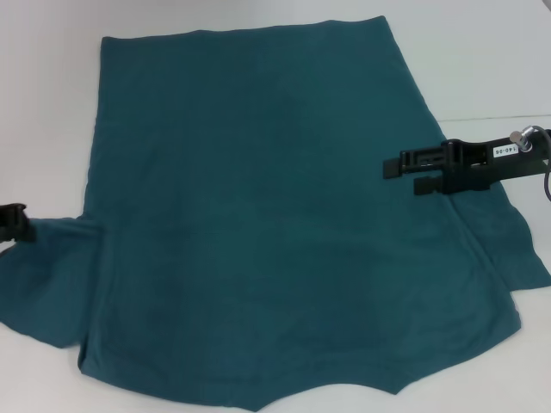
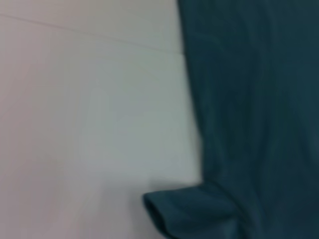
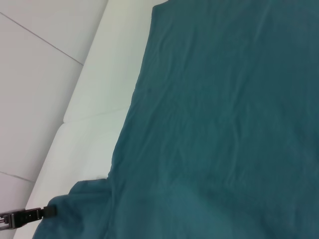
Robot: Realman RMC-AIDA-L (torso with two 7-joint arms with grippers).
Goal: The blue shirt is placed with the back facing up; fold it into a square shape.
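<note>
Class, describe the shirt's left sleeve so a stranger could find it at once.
Start at the blue shirt spread across the white table. Its left sleeve juts from the near left side, beside the left gripper. Unlike the flat body, it flares sideways.

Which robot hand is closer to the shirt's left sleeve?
Left. The left gripper sits right at the left sleeve of the dark teal-blue cloth shirt. The right gripper is above the shirt's opposite edge.

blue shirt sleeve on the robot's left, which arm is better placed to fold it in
Left. The left gripper sits right at the left sleeve of the blue shirt; the right gripper hangs over the opposite edge.
</note>
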